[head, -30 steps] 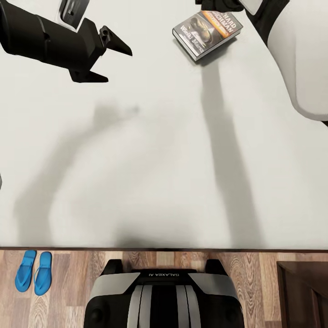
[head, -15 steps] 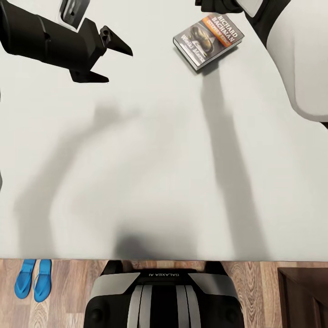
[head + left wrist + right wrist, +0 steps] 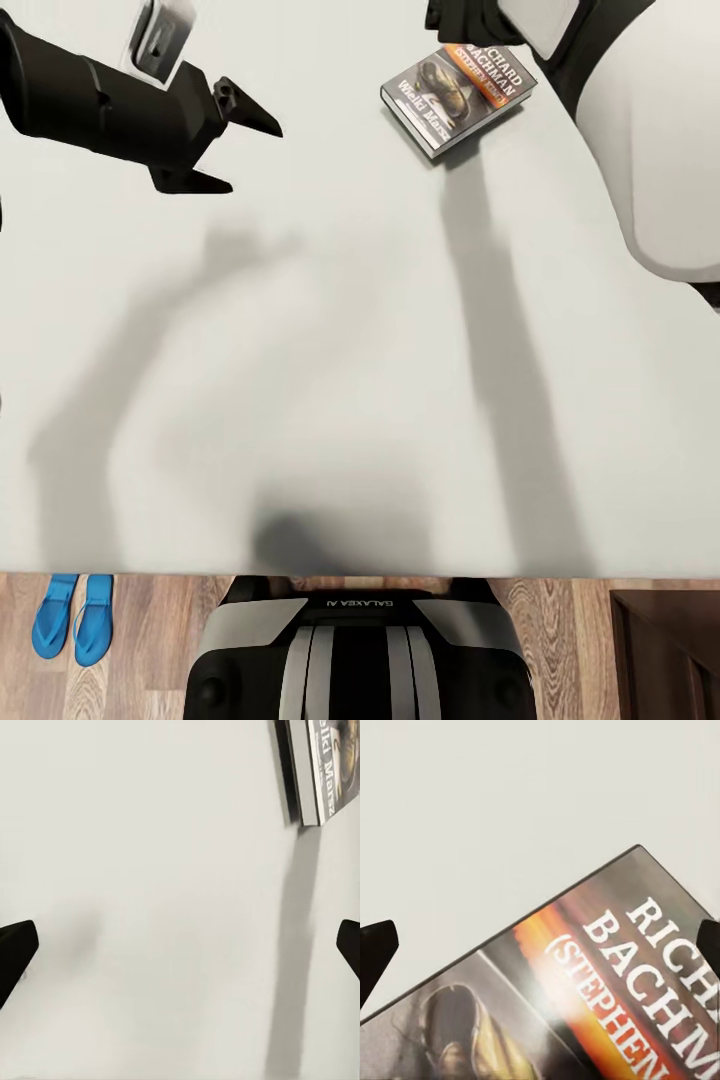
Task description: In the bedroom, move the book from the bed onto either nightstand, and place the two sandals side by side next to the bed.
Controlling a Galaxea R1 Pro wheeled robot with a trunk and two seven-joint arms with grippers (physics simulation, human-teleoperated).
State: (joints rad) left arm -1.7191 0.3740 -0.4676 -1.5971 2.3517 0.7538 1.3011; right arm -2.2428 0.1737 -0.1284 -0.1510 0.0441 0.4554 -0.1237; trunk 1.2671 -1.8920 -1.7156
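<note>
Pale grey mattress of bed [image 3: 330,330] carries book [image 3: 457,85] flat near far edge. Right claw [image 3: 540,937] now dropped closer over cover, jaws apart, not gripping; book barely shifted. Left claw [image 3: 235,140] apart, idle. Sandals [image 3: 72,618] paired on floor beside bed.

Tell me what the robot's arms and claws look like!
The left arm is a chunky black tube with a small grey-white block on top. Its left claw has two pointy black fingers like a beak. The right arm is fat, smooth and white with black trim. The right claw shows two black fingertips.
</note>
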